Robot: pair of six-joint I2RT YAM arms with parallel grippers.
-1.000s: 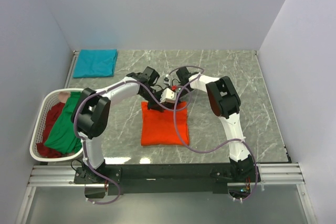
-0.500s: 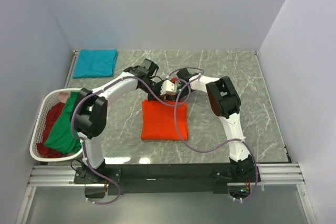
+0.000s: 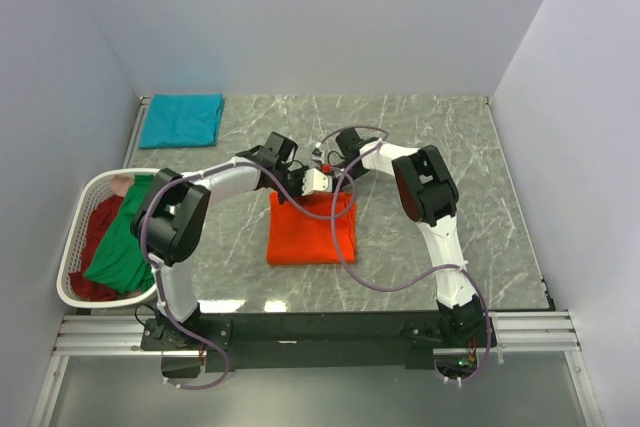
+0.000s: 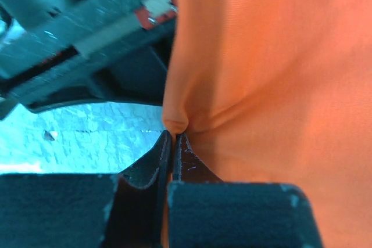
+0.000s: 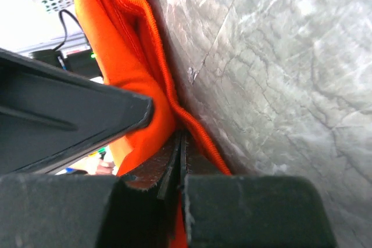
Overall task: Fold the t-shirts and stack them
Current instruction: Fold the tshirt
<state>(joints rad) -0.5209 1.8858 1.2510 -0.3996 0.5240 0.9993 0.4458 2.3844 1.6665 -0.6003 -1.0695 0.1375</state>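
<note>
The small white and red patch (image 4: 156, 7) on the dark hardware in your left wrist view is too blurred to read.

Both of your arms reach forward and bend inward, so the wrists meet over the far edge of the orange t-shirt (image 3: 310, 232). It lies as a folded rectangle near the middle of the table (image 3: 450, 137).

Your left hand (image 4: 173, 142) has its fingers pressed together, pinching a small pucker of the orange cloth. Your right hand (image 5: 180, 150) is low against the marbled top. Its fingers are likewise pressed together, on the shirt's stitched edge.

The teal t-shirt (image 3: 182, 119) lies folded at the far left corner. The green t-shirt (image 3: 120, 242) and the dark red t-shirt (image 3: 95, 222) sit heaped in the white basket (image 3: 88, 190) at your left.
</note>
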